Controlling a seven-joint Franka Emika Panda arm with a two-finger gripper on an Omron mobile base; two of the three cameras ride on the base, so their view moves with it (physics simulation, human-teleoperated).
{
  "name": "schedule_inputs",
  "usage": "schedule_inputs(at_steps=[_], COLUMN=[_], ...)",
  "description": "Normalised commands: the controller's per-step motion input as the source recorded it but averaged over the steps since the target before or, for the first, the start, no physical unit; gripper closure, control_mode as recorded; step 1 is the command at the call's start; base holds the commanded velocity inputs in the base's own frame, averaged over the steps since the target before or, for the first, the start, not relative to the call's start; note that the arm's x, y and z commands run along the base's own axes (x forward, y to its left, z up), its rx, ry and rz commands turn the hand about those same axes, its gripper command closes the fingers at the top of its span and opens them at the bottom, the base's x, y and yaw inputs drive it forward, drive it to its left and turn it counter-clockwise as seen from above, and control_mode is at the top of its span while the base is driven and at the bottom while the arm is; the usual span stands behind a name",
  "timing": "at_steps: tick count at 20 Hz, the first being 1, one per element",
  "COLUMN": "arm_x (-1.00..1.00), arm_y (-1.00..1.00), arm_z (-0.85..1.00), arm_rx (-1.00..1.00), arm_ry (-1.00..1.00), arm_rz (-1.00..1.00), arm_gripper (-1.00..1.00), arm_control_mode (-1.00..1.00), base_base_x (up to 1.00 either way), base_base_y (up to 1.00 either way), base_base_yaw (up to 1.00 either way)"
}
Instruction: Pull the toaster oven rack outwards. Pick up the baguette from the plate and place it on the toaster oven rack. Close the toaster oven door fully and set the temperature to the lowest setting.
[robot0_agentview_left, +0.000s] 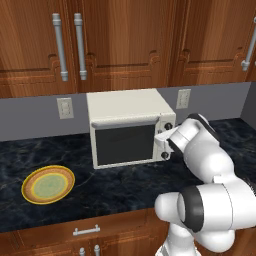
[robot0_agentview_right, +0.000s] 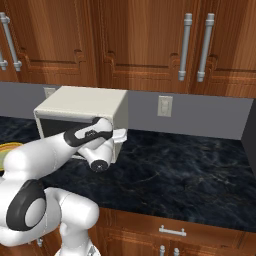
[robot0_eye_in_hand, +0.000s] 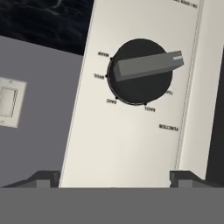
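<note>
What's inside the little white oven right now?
You cannot tell. The toaster oven has its door shut, and the dark glass shows nothing behind it. The plate on the counter has no bread on it.

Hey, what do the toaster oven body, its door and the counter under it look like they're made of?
Toaster oven: probably painted metal; flat, matte cream panels. Toaster oven door: dark pane, likely glass, in a cream frame with a pale bar handle on top. Counter: looks like polished stone, black with pale marble-like veins, though it may be laminate.
</note>
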Motion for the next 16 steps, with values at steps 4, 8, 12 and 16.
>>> schedule_inputs(at_steps=[4,8,12,16], arm_x=[0.08,0.01,0.0,0.0], arm_y=[0.06,0.12,0.14,0.19], arm_z=[-0.02,-0.05,-0.04,0.0], arm_rx=[0.0,0.0,0.0,0.0], arm_ry=[0.0,-0.07,-0.12,-0.14], arm_rz=[-0.01,-0.05,-0.12,-0.14], arm_gripper=[1.0,1.0,1.0,1.0], arm_control_mode=[-1.0,-1.0,-1.0,-1.0], base_base_x=[0.0,0.0,0.0,0.0], base_base_y=[0.0,0.0,0.0,0.0], base_base_yaw=[0.0,0.0,0.0,0.0])
